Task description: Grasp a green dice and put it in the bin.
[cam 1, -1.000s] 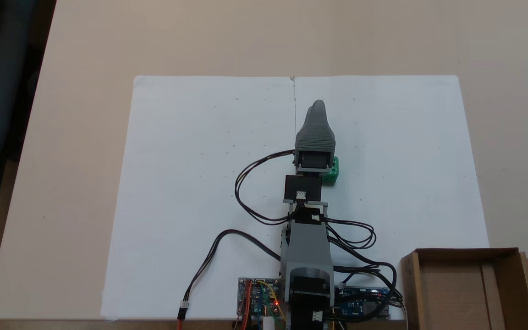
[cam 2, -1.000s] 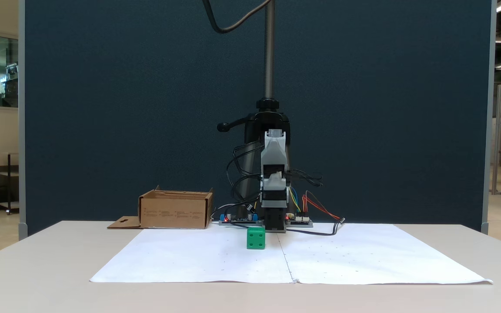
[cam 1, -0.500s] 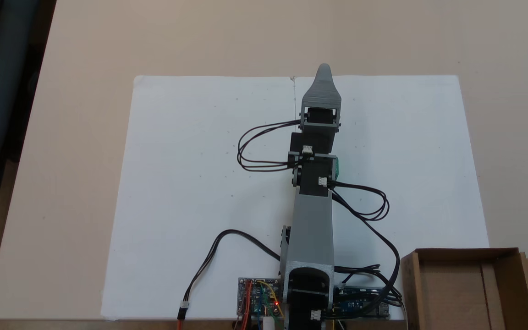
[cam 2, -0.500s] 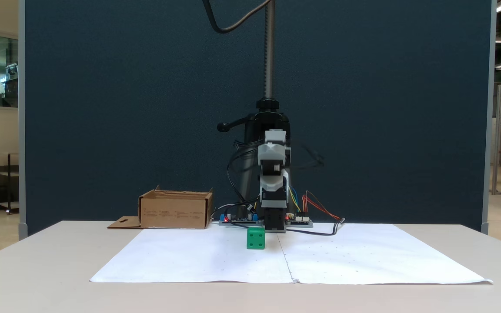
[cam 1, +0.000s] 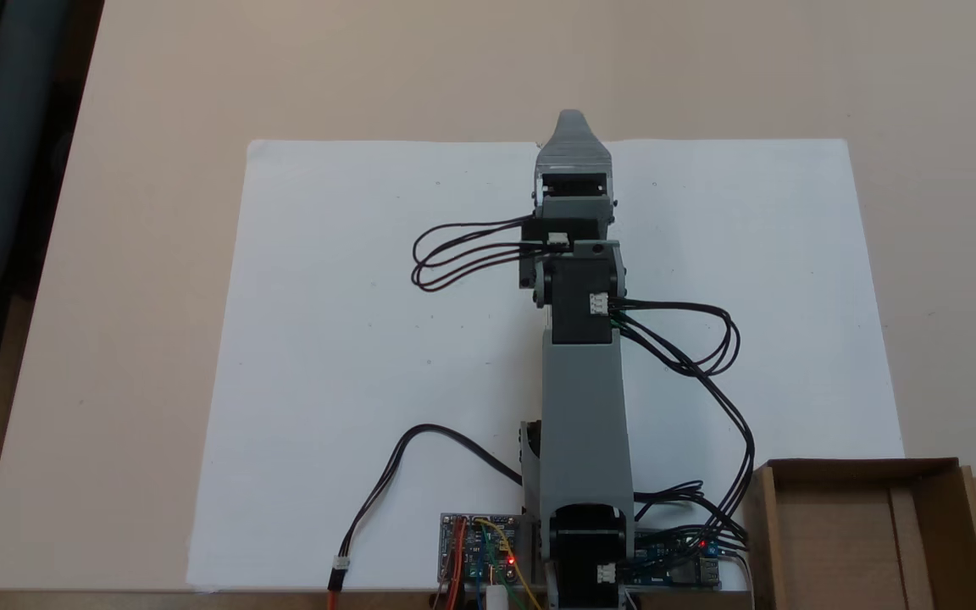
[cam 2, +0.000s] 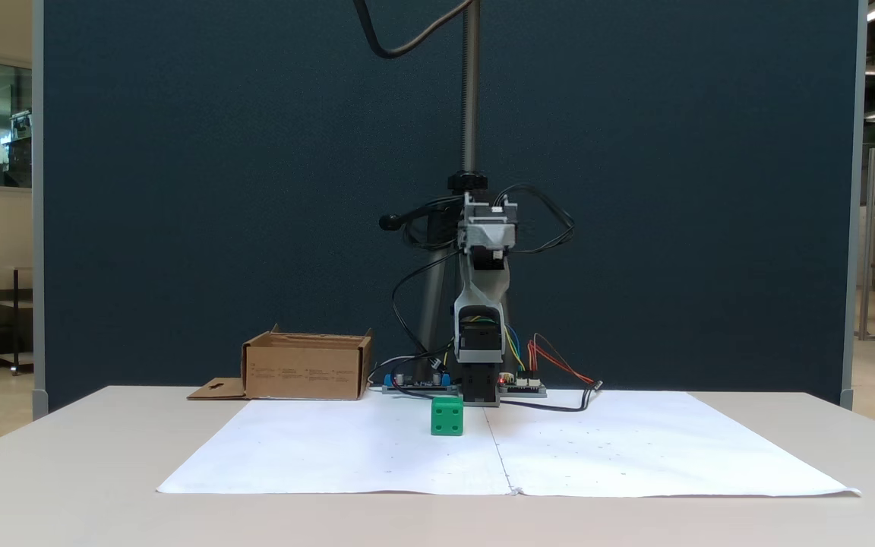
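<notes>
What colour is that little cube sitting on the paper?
Bright green: the green dice shows best in the fixed view from the front, with round pips on its face.

The counter (cam 1: pixel 158 85) is seen from directly above in a fixed view, with the arm's base (cam 1: pixel 581 551) at the bottom edge and the arm reaching up the frame. In another fixed view, the same counter (cam 2: pixel 103 524) is faced from the opposite end, low and near surface level, toward a dark partition (cam 2: pixel 217 190). The white paper sheets (cam 1: pixel 327 339) (cam 2: pixel 331 456), arm and cardboard box (cam 1: pixel 861 534) (cam 2: pixel 306 370) are shared by both fixed views.
</notes>
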Robot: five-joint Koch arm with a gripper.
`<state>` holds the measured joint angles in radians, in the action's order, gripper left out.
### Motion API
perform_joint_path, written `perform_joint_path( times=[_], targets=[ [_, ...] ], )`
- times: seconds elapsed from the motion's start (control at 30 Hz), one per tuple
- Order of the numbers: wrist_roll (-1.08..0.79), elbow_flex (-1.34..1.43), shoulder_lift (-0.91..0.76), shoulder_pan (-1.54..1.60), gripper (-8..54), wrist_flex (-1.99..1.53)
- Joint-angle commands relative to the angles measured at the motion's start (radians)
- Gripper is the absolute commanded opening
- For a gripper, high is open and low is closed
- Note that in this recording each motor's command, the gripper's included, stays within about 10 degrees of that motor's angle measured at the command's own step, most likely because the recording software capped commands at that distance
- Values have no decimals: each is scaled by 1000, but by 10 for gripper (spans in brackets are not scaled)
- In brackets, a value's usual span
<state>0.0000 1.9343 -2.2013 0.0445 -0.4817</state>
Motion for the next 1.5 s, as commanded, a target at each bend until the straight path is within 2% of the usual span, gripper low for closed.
perform_joint_path(
  times=[0.0,0.27,0.5,0.7,1.1,1.47],
  targets=[
    [-78,-94,21,18,433,-159],
    [-86,-164,71,8,433,-580],
    [-213,-178,81,-118,432,-876],
    [-311,-213,83,-245,433,-868],
    [-376,-399,244,-379,433,-838],
    [-397,-391,259,-422,433,-851]
  ],
)
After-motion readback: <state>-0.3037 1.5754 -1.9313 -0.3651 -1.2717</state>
